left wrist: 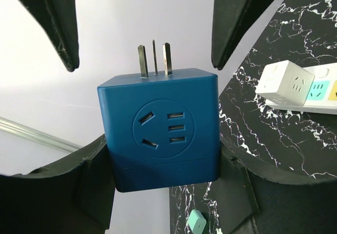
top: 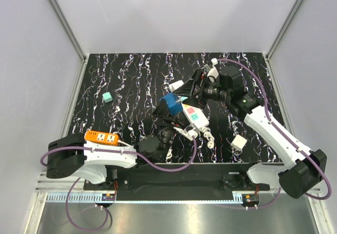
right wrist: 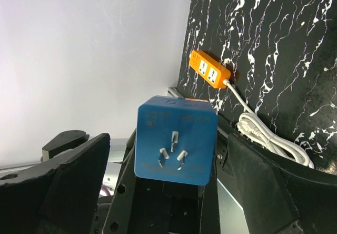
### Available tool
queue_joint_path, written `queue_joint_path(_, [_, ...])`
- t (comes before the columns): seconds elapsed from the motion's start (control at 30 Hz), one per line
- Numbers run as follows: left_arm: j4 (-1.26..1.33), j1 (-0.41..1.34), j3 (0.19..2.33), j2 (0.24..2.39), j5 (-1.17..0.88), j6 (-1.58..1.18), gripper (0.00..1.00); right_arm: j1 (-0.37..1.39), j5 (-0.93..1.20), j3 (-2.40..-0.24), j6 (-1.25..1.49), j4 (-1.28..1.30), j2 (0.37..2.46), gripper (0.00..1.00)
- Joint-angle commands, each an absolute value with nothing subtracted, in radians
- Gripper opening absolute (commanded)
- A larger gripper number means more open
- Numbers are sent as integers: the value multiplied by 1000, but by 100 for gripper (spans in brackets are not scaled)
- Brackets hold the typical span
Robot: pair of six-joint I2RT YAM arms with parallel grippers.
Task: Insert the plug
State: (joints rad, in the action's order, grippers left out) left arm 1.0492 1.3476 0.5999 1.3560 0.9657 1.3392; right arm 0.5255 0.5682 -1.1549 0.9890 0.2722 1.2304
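The plug [left wrist: 160,134], a royal-blue cube with three metal prongs (sockets on one face), is gripped by the left pincer [top: 166,116] above the tabletop [top: 131,78], black with white veining. The right pincer [top: 185,93] is spread wide before it. Pale walls [top: 158,12] are seen around.

Left claw [top: 167,111] holds blue plug [top: 169,104] beside white power strip [top: 194,116].

Royal-blue cube plug [top: 169,105], held aloft at frame centre, bares three metal prongs; sockets mark an adjacent face.
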Motion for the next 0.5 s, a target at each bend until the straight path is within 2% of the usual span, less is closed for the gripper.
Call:
queue_joint_path(0.0, [1150, 1358, 641, 1351, 956, 1348, 0, 541, 601, -1190, 946, 295, 1235, 99])
queue_joint_path(0.13, [1160, 1356, 640, 1354, 956, 1347, 0, 554, 620, -1169, 942, 293, 1236, 92])
queue_joint_path(0.33, [1187, 1362, 638, 1376, 953, 1373, 0, 563, 655, -1154, 928, 307, 1252, 96])
queue_joint_path(0.47, [1216, 1370, 646, 1391, 954, 1408, 0, 572, 660, -1166, 901, 350, 1276, 93])
